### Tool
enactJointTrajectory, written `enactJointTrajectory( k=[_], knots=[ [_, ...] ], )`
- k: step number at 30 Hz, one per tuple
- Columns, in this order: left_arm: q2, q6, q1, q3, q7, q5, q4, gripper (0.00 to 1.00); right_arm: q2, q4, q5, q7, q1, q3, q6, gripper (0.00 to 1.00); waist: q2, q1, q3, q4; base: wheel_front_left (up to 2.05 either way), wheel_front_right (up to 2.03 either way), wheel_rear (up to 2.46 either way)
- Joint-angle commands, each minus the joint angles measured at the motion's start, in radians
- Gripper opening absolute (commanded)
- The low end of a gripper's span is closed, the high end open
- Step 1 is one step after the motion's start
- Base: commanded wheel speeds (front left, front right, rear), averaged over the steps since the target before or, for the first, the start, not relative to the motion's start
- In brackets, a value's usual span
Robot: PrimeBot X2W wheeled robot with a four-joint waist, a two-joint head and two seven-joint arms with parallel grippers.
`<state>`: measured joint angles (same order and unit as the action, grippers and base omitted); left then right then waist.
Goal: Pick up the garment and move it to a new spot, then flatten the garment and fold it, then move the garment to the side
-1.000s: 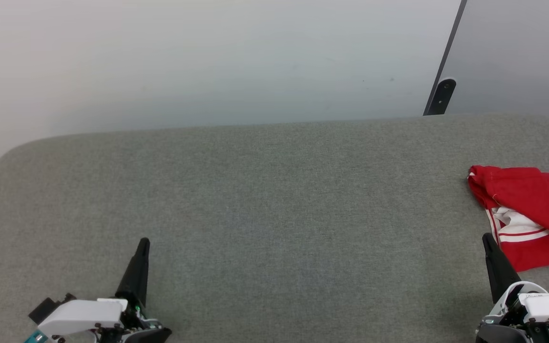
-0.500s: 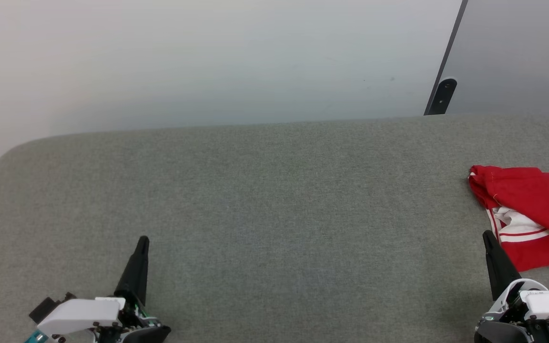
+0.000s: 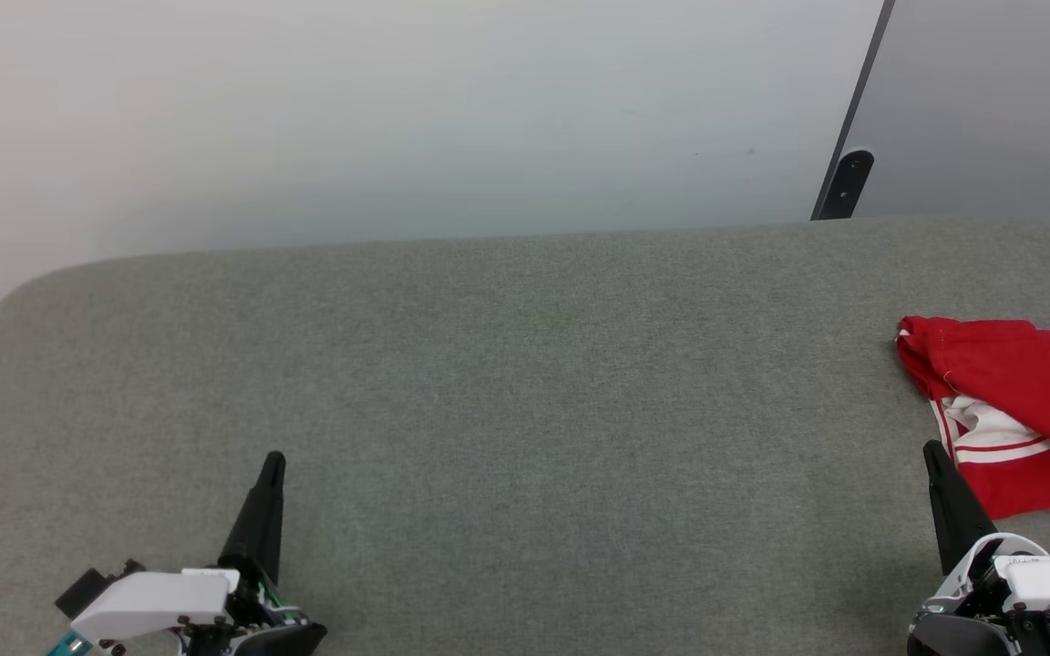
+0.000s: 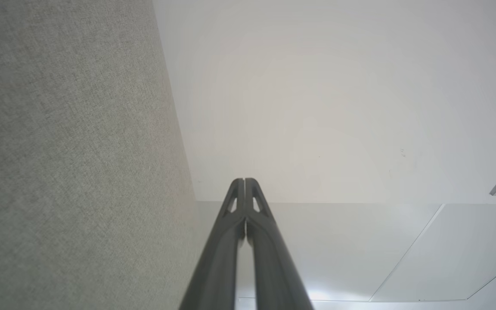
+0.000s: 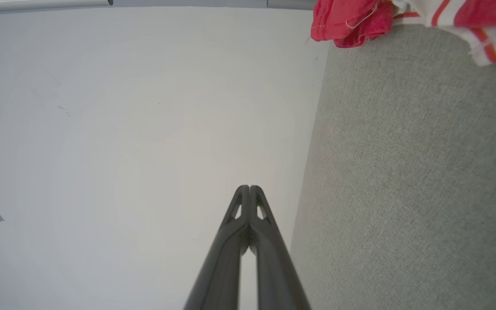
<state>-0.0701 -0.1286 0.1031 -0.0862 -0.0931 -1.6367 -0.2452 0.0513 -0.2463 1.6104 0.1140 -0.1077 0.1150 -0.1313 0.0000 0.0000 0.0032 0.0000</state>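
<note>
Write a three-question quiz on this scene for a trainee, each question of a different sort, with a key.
1. True or false: the left claw is shut and holds nothing.
2. Where does the red shirt lie on the grey table?
A. At the right edge of the head view, near the right claw
B. In the middle of the table
C. Under the left claw
3. Fill the gap: the shirt's white trim carries ____ stripes.

Key: 1 true; 2 A; 3 red.
</note>
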Motion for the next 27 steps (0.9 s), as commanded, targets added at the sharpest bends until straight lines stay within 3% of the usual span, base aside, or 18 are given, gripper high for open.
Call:
enactJointTrajectory(
  k=[1,27],
  knots=[
    [0.001,-0.006,0.011,-0.003,-0.001,0.003,-0.001,0.00,-0.003,-0.001,0.004,-0.001,-0.004,0.000,0.001,0.00,0.0000,0.0000,0.000,0.000,0.00,0.00,0.00],
    [0.007,-0.006,0.011,-0.011,-0.009,0.010,-0.002,0.00,-0.003,-0.001,0.004,-0.002,-0.004,0.000,0.001,0.00,0.0000,0.0000,0.000,0.000,0.00,0.00,0.00]
  ],
)
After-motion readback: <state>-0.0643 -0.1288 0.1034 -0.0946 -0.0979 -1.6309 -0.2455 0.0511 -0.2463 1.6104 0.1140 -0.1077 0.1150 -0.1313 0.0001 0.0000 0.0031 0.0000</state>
